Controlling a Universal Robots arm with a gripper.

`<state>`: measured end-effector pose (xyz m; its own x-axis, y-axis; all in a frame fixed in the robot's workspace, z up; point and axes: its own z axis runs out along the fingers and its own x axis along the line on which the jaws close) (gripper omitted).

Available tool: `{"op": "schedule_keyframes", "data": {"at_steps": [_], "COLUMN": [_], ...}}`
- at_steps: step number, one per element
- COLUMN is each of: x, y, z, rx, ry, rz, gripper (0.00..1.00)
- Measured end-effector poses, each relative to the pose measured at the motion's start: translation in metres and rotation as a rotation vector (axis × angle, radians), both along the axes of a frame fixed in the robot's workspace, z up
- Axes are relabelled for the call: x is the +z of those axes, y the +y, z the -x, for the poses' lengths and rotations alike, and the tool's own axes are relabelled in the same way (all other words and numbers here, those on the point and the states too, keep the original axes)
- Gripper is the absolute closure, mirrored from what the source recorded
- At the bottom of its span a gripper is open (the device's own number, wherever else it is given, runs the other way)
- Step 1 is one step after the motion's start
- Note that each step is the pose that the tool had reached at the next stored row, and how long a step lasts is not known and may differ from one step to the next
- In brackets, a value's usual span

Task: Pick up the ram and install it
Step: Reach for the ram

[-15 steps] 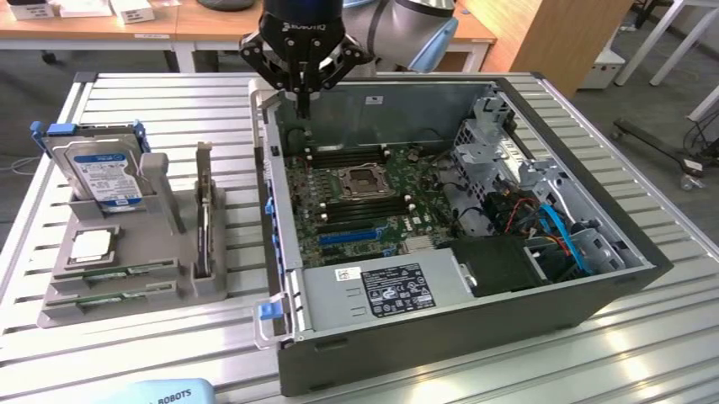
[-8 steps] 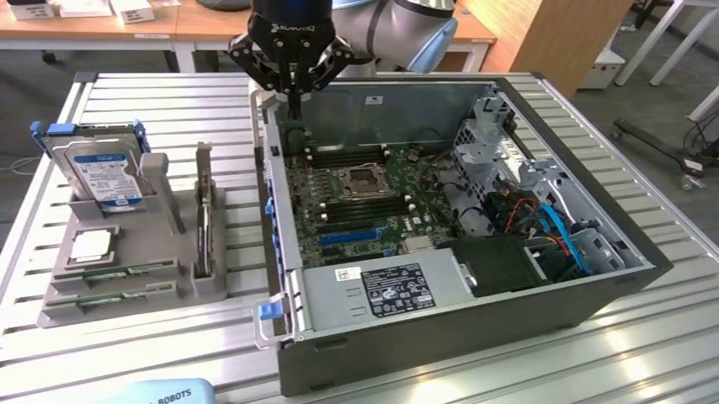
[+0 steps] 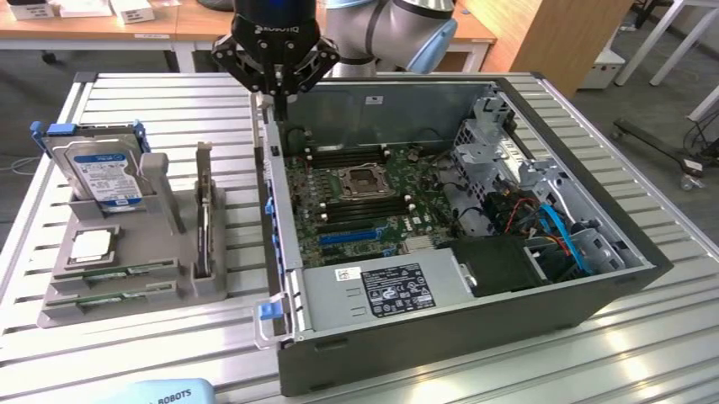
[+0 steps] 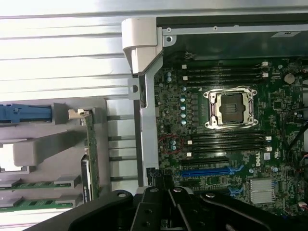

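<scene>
step: we are hovering pre-pick; ram lying untouched in the gray tray.
gripper: clenched, empty, above the computer case rim.
bearing: ram sitting at seven o'clock from gripper, exterior view.
need: we are judging the jaws must part above it.

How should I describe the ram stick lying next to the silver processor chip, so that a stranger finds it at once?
To the exterior view's left of the open computer case stands a gray holder. At its near end two thin green sticks lie flat; the ram stick is the one right beside the square silver processor chip, the second stick lying nearer the holder's edge.
</scene>
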<state>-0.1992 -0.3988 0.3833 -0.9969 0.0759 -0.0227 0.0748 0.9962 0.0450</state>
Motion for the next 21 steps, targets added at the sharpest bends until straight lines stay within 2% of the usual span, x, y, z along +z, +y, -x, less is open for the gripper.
{"op": "schedule_keyframes", "data": {"at_steps": [21], "x": [-0.0032], "y": [0.0000], "z": [0.041], "rx": [-0.001], "ry": [-0.0001], "rz": [0.0000], "gripper": [0.90]}}
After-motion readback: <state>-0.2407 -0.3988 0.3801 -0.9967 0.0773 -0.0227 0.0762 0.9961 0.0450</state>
